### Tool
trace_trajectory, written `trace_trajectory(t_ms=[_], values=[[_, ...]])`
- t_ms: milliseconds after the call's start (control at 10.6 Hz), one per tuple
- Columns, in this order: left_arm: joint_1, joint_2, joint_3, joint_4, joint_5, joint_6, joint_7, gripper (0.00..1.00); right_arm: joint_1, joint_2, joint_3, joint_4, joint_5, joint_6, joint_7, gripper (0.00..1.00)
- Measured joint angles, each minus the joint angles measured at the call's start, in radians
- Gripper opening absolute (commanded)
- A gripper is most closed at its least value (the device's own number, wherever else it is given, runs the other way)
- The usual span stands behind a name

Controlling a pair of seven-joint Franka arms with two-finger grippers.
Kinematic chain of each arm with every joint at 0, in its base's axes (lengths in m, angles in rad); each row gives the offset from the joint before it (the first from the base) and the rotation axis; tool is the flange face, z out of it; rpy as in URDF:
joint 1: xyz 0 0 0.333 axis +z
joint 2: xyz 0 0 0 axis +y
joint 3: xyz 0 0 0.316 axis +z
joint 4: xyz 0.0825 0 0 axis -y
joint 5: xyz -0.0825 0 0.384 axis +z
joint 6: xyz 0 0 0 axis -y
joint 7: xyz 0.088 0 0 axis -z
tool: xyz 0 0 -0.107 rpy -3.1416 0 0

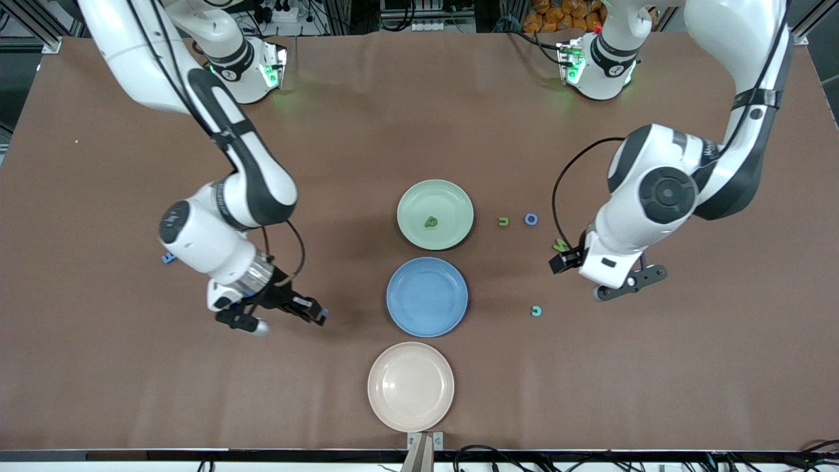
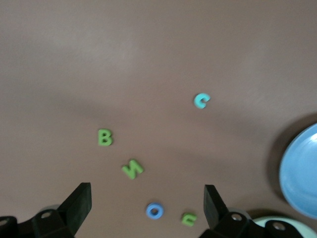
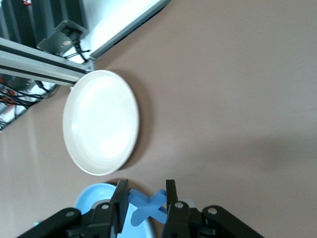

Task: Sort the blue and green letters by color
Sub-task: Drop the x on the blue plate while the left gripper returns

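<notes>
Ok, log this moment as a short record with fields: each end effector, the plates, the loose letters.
right end effector: shut on a blue X-shaped letter, up over the table toward the right arm's end, beside the blue plate
left end effector: open, hanging over loose letters
green plate: one green letter on it
blue plate: no letter on it
cream plate: no letter on it
loose letters: green B, green N, green U, blue O, another blue letter, teal C

Three plates, one green plate (image 1: 452, 196), one blue plate (image 1: 426, 296), one cream plate (image 1: 410, 387), four green letters (image 2: 104, 137), three blue letters (image 1: 531, 219), one teal letter (image 1: 536, 311).
</notes>
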Motion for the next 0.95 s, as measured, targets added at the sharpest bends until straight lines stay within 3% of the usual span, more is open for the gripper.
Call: trace_trajectory(t_ms=[284,567,757,851,946], values=[[0.073,-0.142,0.003,-0.236,-0.057,0.091,0.118,1.00,0.145,0.111,-0.034,0.128,-0.007,0.059,0.079,0.00],[0.071,-0.236,0.000,-0.444,-0.061,0.223,0.121,1.00,0.298,0.145,-0.113,0.177,-0.009,0.057,0.147,0.02],[0.038,-0.239,-0.004,-0.497,-0.072,0.267,0.118,1.00,0.400,0.183,-0.180,0.178,-0.010,0.058,0.211,0.56],[0.012,-0.229,-0.009,-0.506,-0.072,0.291,0.104,1.00,0.428,0.204,-0.195,0.179,-0.011,0.073,0.255,0.96],[-0.024,-0.213,-0.015,-0.511,-0.072,0.312,0.084,1.00,0.437,0.217,-0.200,0.180,-0.019,0.081,0.296,1.00]])
